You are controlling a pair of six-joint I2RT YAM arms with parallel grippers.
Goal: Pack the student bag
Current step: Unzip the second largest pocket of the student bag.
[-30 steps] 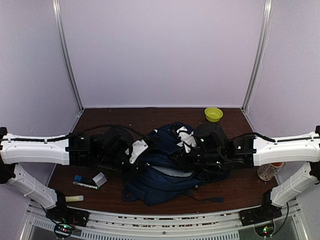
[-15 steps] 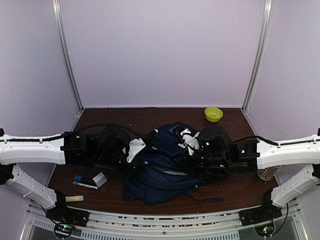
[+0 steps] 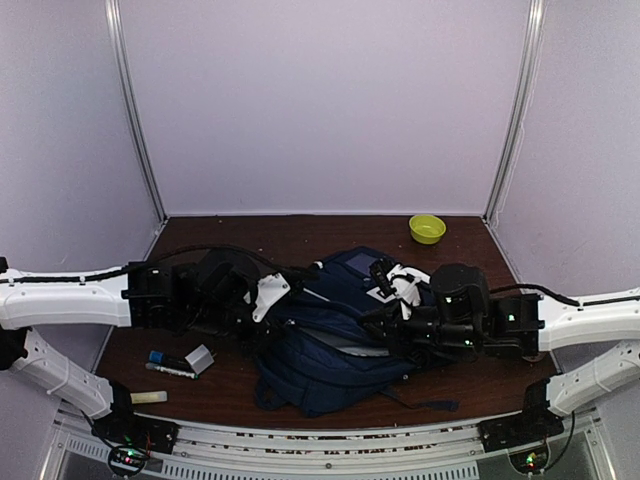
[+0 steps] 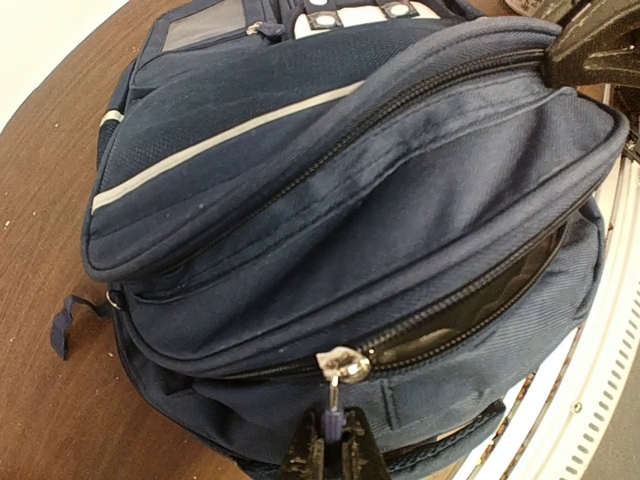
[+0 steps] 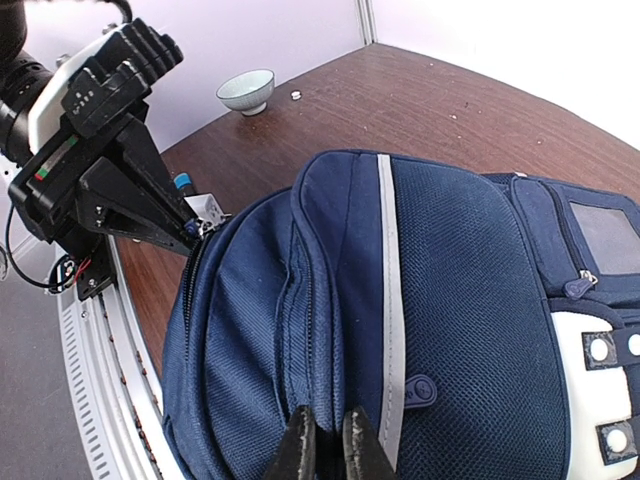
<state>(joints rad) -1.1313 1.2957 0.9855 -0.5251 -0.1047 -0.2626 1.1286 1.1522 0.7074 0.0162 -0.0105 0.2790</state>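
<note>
Risk check, zip step on the navy blue fabric backpack with white stripe trim (image 3: 330, 350). It lies slumped mid-table on the dark brown wooden table (image 3: 250, 235), between the two arms, with its lower end near the front rail.

- The left gripper (image 4: 327, 452) is clamped on the small blue pull tab hanging from the silver zipper slider (image 4: 343, 364). It's a thin pinch at the fingertips, so a pull off the line of the teeth likely slips the tab out.
- The zip gapes on one side of the slider and the teeth meet on the other. The track curves around the bag's corner there. With the fabric slack, the slider can jam or bite the lining.
- The right gripper (image 5: 326, 440) is closed on a fold of the bag's outer fabric next to the white stripe. That's the only counter-hold. If it lets go, the whole bag drags with the left arm instead of the zip running, possibly toward the front rail.
- I can't tell from this which way the slider is meant to run.
- A grey block and a marker (image 3: 170, 366) lie on the table just beside the left arm, and a low sweep could knock them.

Pose: both forearms are low and near horizontal, reaching inward from opposite sides. The left wrist is at the bag's left edge, aimed along the zip. The right wrist is on the bag's right side, with its fingers pointing down into the fabric.
</note>
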